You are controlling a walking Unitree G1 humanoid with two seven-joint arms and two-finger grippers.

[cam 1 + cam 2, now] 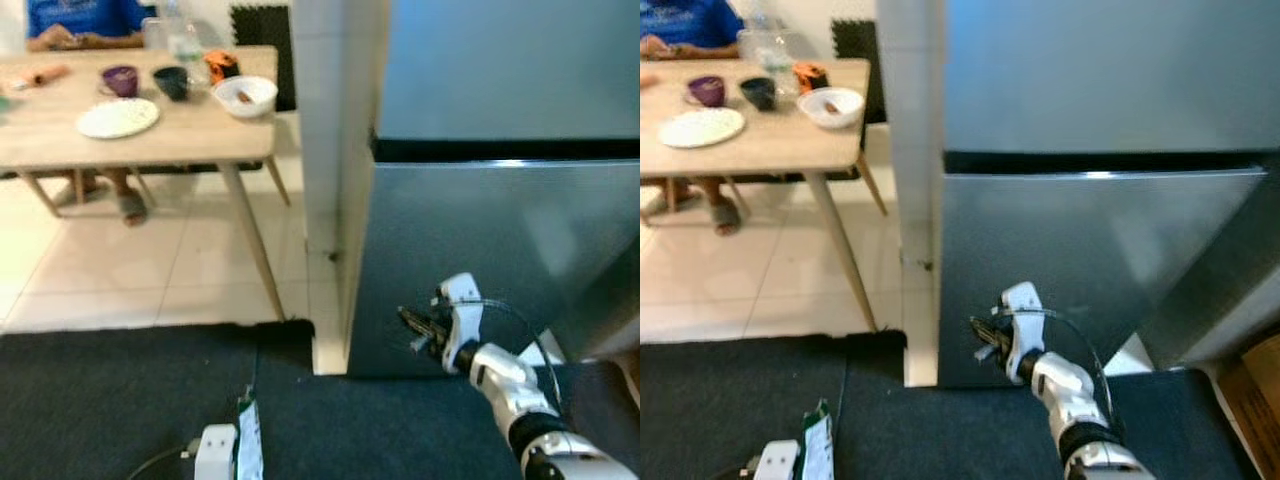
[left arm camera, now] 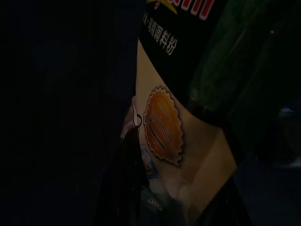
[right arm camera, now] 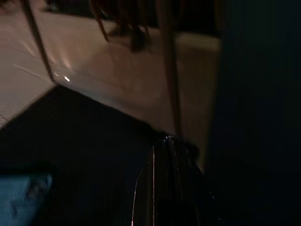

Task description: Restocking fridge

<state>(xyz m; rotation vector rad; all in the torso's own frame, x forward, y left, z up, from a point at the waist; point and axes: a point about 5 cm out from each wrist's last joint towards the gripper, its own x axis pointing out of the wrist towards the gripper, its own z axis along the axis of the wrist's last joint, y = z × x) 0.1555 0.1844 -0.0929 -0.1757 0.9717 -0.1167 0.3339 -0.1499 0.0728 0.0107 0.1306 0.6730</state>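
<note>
So the fridge [image 1: 500, 230] is shut tight, both the upper door and the lower one, which is probably why nothing has been loaded yet. The right gripper [image 1: 418, 330] is held up close to the lower door, near its left edge, with the fingers pointed left toward that edge. That placement reads like a setup for pulling the door open, though contact with the door can't be confirmed. Whether its fingers are apart or together can't be told; they show as a dark cluster, and in the right wrist view one dark finger [image 3: 164, 188] is seen against the dark mat and pale tiles.

The thing to be stocked, a green and white packet [image 1: 247, 440], is kept low at the near left, gripped by the left gripper [image 1: 228, 452]. In the left wrist view the packet [image 2: 188, 117] is seen clamped right up against the fingers, printed label and orange seal facing the camera. It's likely being parked down there so the other arm has room to deal with the door first.

Off to the far left, a wooden table [image 1: 190, 125] with a plate [image 1: 118, 118], cups and a bowl [image 1: 245, 95] is left alone, with a person [image 1: 80, 20] seated behind it. None of that looks involved.
</note>
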